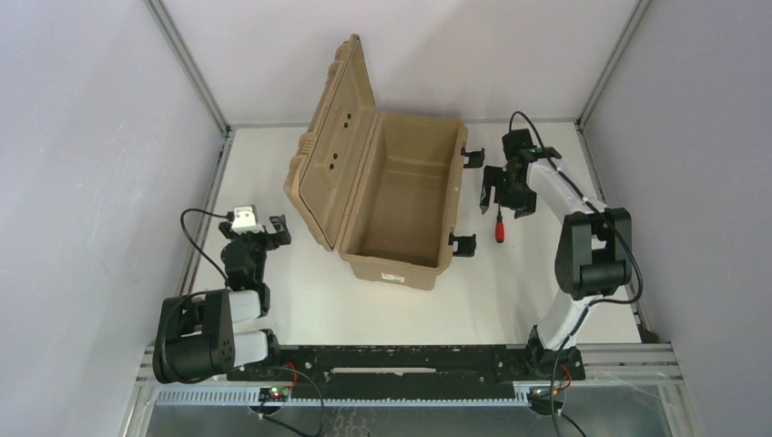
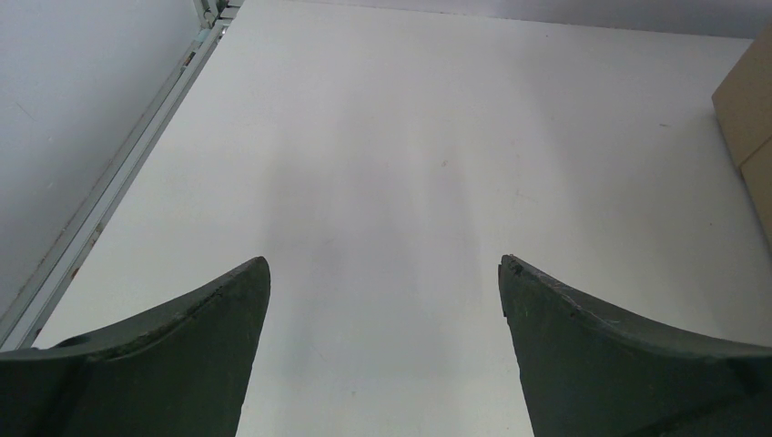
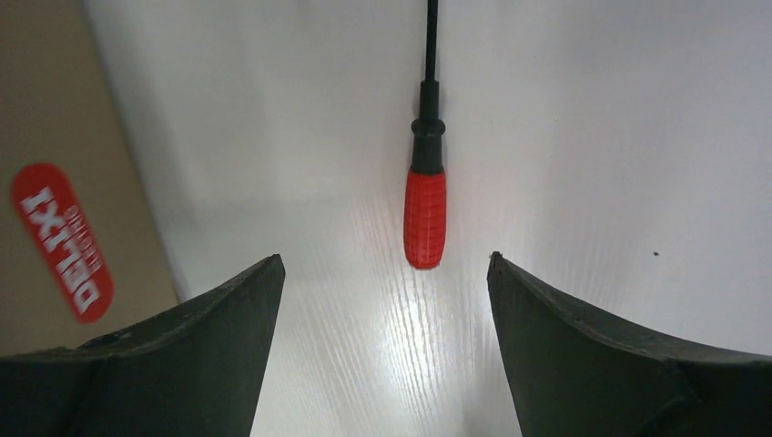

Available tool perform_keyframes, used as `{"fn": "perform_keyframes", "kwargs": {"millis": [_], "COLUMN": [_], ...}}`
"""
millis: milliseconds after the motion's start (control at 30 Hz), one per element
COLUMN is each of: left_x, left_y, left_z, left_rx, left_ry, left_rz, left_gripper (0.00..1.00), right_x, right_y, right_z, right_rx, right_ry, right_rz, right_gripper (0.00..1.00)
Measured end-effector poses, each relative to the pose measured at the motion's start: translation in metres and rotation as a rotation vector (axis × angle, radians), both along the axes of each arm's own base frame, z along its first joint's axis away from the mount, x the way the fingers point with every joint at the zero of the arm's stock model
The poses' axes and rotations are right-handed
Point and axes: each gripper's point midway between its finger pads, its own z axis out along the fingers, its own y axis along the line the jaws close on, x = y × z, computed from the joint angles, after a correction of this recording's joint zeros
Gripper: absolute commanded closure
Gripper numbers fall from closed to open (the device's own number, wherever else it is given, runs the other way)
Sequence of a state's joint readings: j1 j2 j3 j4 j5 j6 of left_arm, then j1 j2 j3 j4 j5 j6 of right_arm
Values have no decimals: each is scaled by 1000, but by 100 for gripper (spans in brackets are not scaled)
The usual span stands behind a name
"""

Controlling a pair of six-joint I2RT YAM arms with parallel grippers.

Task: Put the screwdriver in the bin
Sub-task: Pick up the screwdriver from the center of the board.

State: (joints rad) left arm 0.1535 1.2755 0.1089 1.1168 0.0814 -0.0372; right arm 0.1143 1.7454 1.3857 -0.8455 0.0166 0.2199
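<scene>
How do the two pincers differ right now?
The right pincer hangs over the screwdriver, right of the bin; the left pincer has only table below it, left of the bin. The right arm reaches far out; the left arm is folded near its base. Both are open and hold nothing.

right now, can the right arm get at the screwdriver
Probably yes. The right pincer is open, and the screwdriver lies flat on the table just ahead of it, lined up with the gap between its fingers. The screwdriver is apart from the bin, and nothing covers it.
</scene>
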Motion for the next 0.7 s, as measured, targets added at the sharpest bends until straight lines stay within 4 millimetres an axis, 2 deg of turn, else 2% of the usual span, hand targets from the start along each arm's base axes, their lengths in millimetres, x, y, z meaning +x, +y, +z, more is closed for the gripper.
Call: {"fn": "perform_keyframes", "kwargs": {"millis": [167,300,700], "left_x": [0,0,0], "left_y": [0,0,0], "left_z": [0,0,0], "left_rx": [0,0,0], "left_ry": [0,0,0], "left_rz": [0,0,0], "left_gripper": [0,0,0], "right_x": [1,3,6], "right_y": [-1,-2,-8], "right_z": [-31,-48,-80], "right_rx": [-2,-3,-10], "right_ry": [59,89,142], "right_rz": [-18,-30,-74], "right_gripper": [15,19,41]}}
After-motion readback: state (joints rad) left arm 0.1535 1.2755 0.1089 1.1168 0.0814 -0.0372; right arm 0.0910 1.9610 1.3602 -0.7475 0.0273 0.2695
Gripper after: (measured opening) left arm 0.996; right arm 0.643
